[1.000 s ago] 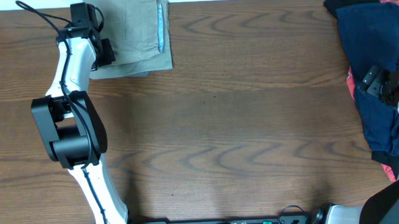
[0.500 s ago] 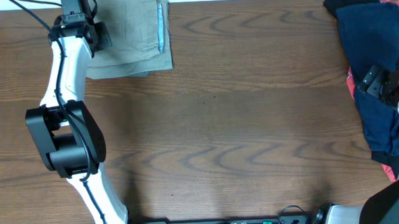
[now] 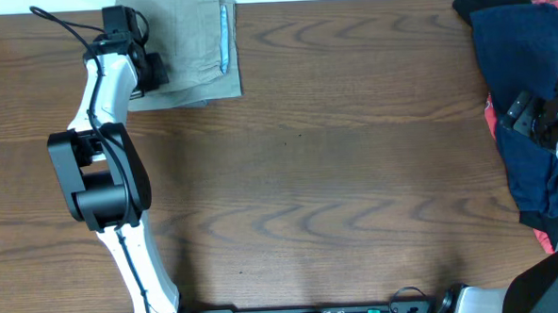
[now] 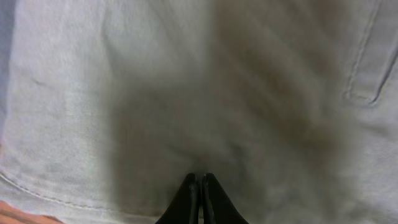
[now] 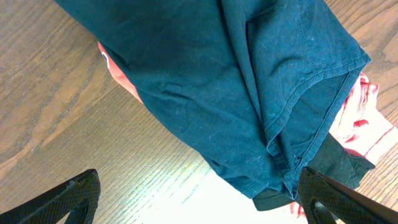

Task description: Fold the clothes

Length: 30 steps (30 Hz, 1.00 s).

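Folded khaki shorts (image 3: 185,47) at the far left corner of the tabletop (image 3: 336,173), flat in a neat rectangle, bluish waistband (image 3: 225,36) along the right edge. Left hand (image 3: 151,71) over the near left part of that rectangle, fingertips pressed together with nothing seen between them. Just above the cloth or resting on it: hard to say through the blur of the left wrist view. Right hand (image 3: 534,113) spread wide above the heap (image 3: 525,165) at the far right edge, gripping nothing.

In the heap: navy piece (image 3: 516,71) on top, red piece (image 3: 492,119) peeking from beneath, black piece (image 3: 484,1) at the far end.

Handling, as a judgement: all soft, light and limp, with no stiffness to keep a shape, so apt to sag and drag if lifted by one point. Woven fabric by the look, not slippery, nothing fragile. Best taken at a hem, seam or waistband, where doubled cloth gives a thicker bite. For the navy piece, the stitched hem nearest the right hand first, then a second corner to spread it flat.

Count: one khaki garment, already folded; three pieces visible in the heap, possibly more hidden beneath; two hands.
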Available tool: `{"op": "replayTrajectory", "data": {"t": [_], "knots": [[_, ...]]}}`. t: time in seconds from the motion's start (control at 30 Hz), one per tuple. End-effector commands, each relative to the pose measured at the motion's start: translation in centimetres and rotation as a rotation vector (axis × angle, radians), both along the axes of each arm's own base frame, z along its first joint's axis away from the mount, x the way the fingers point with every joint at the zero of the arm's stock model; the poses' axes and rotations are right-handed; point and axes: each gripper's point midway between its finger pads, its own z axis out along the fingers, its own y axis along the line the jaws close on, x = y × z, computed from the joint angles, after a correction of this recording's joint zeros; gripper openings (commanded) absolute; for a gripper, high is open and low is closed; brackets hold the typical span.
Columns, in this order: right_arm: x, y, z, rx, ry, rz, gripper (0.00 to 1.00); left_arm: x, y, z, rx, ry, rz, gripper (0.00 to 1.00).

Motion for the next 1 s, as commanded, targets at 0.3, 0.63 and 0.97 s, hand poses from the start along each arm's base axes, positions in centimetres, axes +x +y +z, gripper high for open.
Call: {"op": "replayTrajectory", "data": {"t": [0.3,0.63,0.97], "knots": [[-0.3,-0.5,0.4,-0.011,-0.009,-0.025,0.99,-1.8,-0.4,8.5,-0.001,-0.090,0.012,0.06],[-0.3,-0.5,0.4,-0.011,-0.009,-0.025,0.99,-8.7,-3.1,19.0,-0.154,-0.163,0.075,0.59],[-0.3,-0.5,0.4,-0.011,-0.009,-0.025,0.99,-18.4,-6.3,19.9,-0.226,0.086,0.039,0.73]]}}
